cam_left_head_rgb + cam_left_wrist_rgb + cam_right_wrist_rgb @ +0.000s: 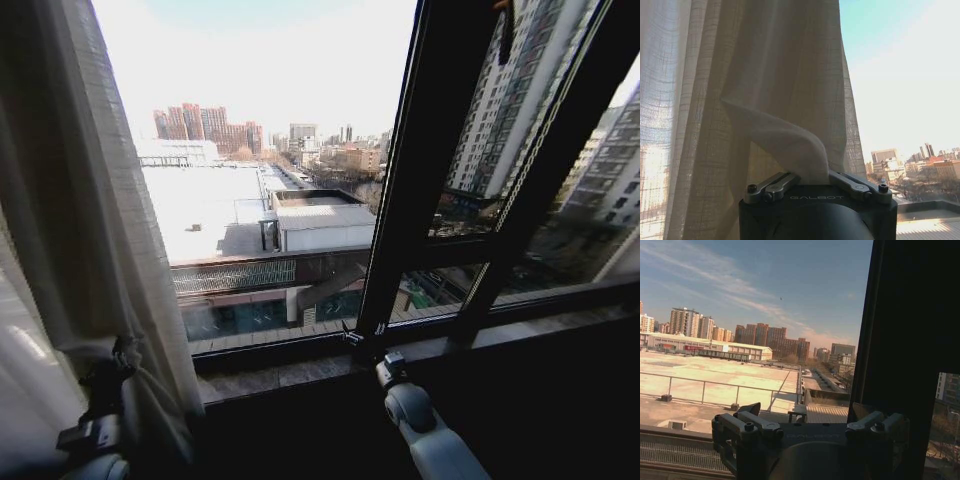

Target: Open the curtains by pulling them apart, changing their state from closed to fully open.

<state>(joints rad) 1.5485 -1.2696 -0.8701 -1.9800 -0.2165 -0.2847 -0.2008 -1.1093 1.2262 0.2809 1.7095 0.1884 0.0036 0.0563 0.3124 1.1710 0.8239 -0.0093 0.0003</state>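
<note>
Clearly visible at the left edge of the head view, the curtains (85,230) hang as a bunched column of beige-grey, mostly opaque fabric with vertical pleats, drawn aside so the window glass beside them shows rooftops and distant towers. The left gripper (118,362) sits low at the left, pressed into the cloth; in the left wrist view a twisted fold of the curtains (790,100) is pinched between its closed-in fingers (771,184), with woven texture glowing where daylight passes through. The fingertips themselves are buried in the fold. The right gripper (362,338) is low in the centre by the window sill (300,375), just beside the dark window frame (420,170); in the right wrist view its fingers (747,422) stand spread apart with nothing between them. A curtain on the right side cannot be made out.
</note>
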